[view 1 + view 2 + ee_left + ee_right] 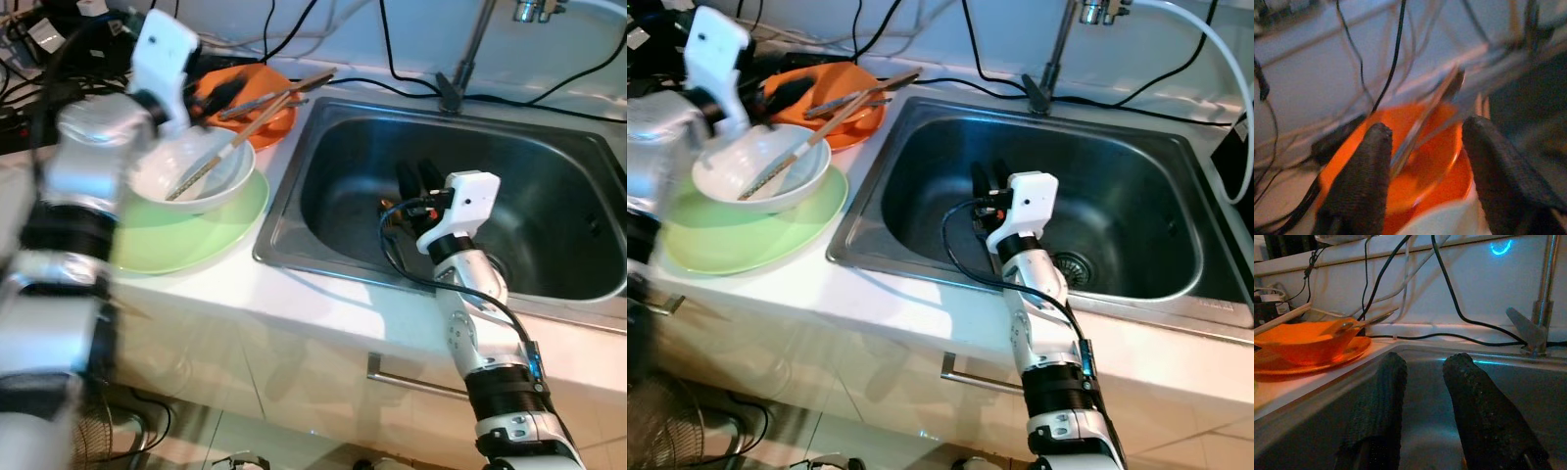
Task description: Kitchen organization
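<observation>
An orange bowl (263, 98) on an orange plate stands on the counter by the sink's back left corner, with a spoon and chopsticks (279, 96) lying across it. Nearer, a white bowl (196, 174) holding chopsticks (220, 157) rests on a green plate (206, 235). My left gripper (1425, 132) hovers open over the orange bowl (1420, 166), its fingers (1364, 176) above and to the left of the spoon handle without closing on it. Above the steel sink (333, 147), my right gripper (416, 178) is open and holds nothing.
Black cables (392, 73) run along the back of the counter and the wall. A tap stem (468, 54) rises behind the sink. The drain (1073, 266) lies at the basin's bottom, and a cupboard handle (411, 380) sits below the counter's front edge.
</observation>
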Robot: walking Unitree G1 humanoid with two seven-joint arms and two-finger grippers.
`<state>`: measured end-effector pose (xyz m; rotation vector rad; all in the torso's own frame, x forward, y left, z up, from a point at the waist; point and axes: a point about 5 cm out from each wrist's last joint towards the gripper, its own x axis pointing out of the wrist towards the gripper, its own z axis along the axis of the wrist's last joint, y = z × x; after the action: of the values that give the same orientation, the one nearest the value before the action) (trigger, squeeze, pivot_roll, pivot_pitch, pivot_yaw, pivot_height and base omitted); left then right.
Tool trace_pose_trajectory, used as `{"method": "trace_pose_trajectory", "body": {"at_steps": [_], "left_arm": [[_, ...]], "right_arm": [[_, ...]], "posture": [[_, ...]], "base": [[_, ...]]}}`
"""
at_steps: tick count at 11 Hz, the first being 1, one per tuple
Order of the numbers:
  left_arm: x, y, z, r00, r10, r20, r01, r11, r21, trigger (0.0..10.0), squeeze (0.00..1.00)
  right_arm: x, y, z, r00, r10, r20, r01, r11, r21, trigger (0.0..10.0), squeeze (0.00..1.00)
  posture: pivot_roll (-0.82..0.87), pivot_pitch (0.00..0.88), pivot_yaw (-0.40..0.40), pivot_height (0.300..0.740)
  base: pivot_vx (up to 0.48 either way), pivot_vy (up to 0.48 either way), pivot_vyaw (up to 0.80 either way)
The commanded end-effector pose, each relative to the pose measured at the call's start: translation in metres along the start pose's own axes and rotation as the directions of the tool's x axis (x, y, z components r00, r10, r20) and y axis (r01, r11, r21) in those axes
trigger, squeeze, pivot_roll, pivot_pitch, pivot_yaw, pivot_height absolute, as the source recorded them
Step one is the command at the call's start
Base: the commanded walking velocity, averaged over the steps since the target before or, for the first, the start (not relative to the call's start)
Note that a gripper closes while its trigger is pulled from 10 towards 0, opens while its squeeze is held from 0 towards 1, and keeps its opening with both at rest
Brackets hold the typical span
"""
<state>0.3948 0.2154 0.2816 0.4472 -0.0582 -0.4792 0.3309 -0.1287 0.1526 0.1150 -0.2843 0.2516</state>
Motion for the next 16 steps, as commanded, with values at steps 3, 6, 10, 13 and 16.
{"method": "trace_pose_trajectory", "body": {"at_steps": [3, 6, 10, 13, 16], "left_arm": [[-0.002, -0.004, -0.005, 0.984, -0.175, -0.033, 0.176, 0.984, 0.003, 10.0, 1.0], [-0.004, 0.001, -0.013, 0.983, -0.161, -0.093, 0.164, 0.986, 0.03, 10.0, 0.0], [0.002, -0.01, -0.029, 0.961, -0.188, -0.201, 0.211, 0.972, 0.105, 10.0, 0.0], [0.006, -0.013, -0.031, 0.955, -0.183, -0.235, 0.217, 0.968, 0.127, 10.0, 0.0], [0.008, -0.015, -0.041, 0.936, -0.148, -0.319, 0.195, 0.973, 0.12, 10.0, 0.0]], "right_arm": [[-0.013, -0.002, -0.023, 0.996, -0.032, -0.082, 0.036, 0.999, 0.04, 10.0, 0.0], [-0.014, 0.0, -0.025, 0.996, -0.03, -0.086, 0.034, 0.998, 0.045, 10.0, 0.0], [-0.015, -0.001, -0.026, 0.995, -0.035, -0.089, 0.039, 0.998, 0.047, 10.0, 0.0], [-0.016, -0.001, -0.026, 0.995, -0.038, -0.089, 0.042, 0.998, 0.047, 10.0, 0.0], [-0.016, -0.002, -0.026, 0.995, -0.041, -0.088, 0.045, 0.998, 0.046, 10.0, 0.0]], "posture": [[0.11, 0.066, 0.038, 0.74], [0.12, 0.069, 0.043, 0.74], [0.11, 0.07, 0.05, 0.74], [0.1, 0.071, 0.052, 0.74], [0.1, 0.071, 0.053, 0.74]], "base": [[0.0, 0.0, 0.0], [0.0, 0.0, 0.0], [0.0, 0.0, 0.0], [0.0, 0.0, 0.0], [0.0, 0.0, 0.0]]}}
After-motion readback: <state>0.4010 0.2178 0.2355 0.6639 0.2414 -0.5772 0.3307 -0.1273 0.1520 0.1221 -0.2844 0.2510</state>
